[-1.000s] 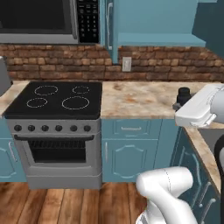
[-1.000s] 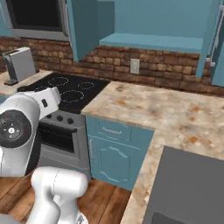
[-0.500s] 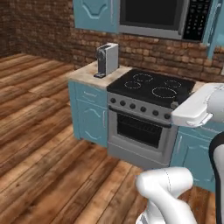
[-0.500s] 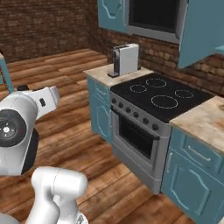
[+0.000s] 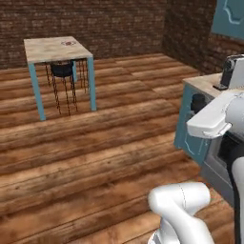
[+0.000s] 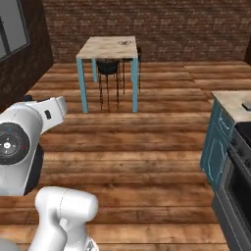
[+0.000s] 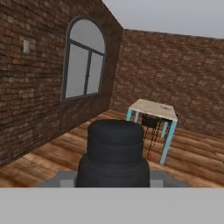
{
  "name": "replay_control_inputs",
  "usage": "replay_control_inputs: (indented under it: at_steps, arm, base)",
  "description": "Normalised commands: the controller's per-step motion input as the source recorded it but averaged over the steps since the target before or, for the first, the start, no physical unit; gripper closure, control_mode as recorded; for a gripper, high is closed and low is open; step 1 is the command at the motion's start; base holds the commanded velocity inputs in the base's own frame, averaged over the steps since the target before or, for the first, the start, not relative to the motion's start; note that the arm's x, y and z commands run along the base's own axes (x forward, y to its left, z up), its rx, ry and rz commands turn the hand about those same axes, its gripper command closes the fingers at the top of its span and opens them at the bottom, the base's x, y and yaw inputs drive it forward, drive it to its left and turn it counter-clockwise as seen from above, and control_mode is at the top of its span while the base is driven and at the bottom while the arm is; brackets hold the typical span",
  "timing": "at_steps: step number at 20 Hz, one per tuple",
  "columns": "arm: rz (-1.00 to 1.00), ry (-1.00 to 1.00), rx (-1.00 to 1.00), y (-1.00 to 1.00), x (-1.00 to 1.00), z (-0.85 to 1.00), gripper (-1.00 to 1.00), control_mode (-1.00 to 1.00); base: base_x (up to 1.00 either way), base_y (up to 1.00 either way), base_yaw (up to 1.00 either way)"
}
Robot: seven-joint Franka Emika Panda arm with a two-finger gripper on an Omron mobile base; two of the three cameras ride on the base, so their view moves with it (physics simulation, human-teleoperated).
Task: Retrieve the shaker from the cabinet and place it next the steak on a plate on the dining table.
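The small black ribbed cylindrical shaker (image 7: 114, 153) sits clenched low around its body between the gripper (image 7: 114, 177) fingers, looking light, rigid and slightly slippery, well short of the beige marbled teal-legged dining table (image 7: 154, 109).

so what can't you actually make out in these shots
- Gripper fingers: in the hand view, hidden behind the shaker they hold.
- Plate and steak on the dining table: left base view, too small to separate.
- Stool under the table: right base view, its seat in shadow.
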Motion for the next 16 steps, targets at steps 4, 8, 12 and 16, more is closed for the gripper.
replay_control_inputs:
  at_steps: [4,8,12,16]
  arm:
    - [0.0,0.0,0.0,0.0,0.0,0.0,1.0,1.0]
    - [0.0,0.0,0.0,0.0,0.0,0.0,1.0,1.0]
    - [0.0,0.0,0.0,0.0,0.0,0.0,1.0,1.0]
    - [0.0,0.0,0.0,0.0,0.0,0.0,1.0,1.0]
  base:
    - [0.33,0.21,0.68]
    - [0.92,-0.15,0.38]
    - [1.0,-0.43,0.27]
    - [1.0,-0.68,0.27]
